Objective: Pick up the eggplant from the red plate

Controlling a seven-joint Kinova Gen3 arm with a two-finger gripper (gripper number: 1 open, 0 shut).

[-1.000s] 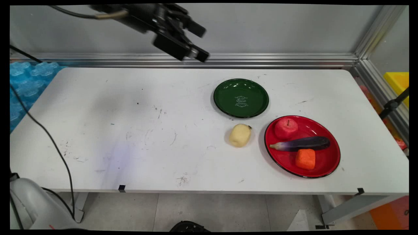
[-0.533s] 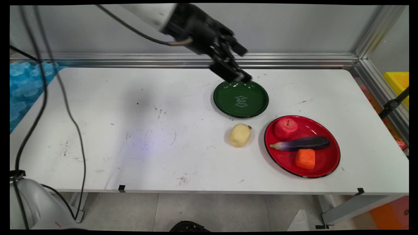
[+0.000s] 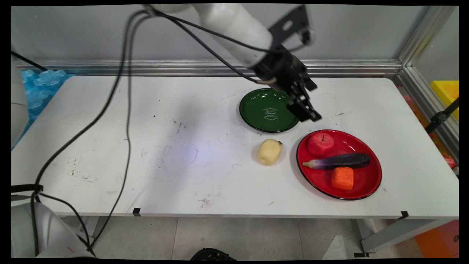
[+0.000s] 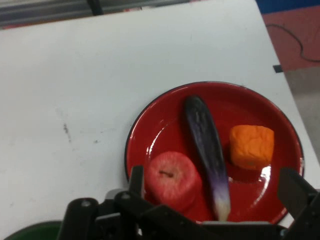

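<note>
Red plate (image 3: 370,185) with apple (image 3: 320,144) lies just beyond the tool (image 3: 306,112); its fingers stand apart, holding nothing.

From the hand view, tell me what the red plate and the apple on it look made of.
Red plate: probably enamelled metal or hard glazed ware; glossy, with bright reflections and a thin dark rim.
Apple: looks like a foam or plastic replica rather than fruit; dull, even red skin with a stub stem. The look leaves it open.

The white arm reaches in from the upper left, angled downward to the right; its black end effector (image 3: 307,114) hangs empty, fingers spread apart.
</note>
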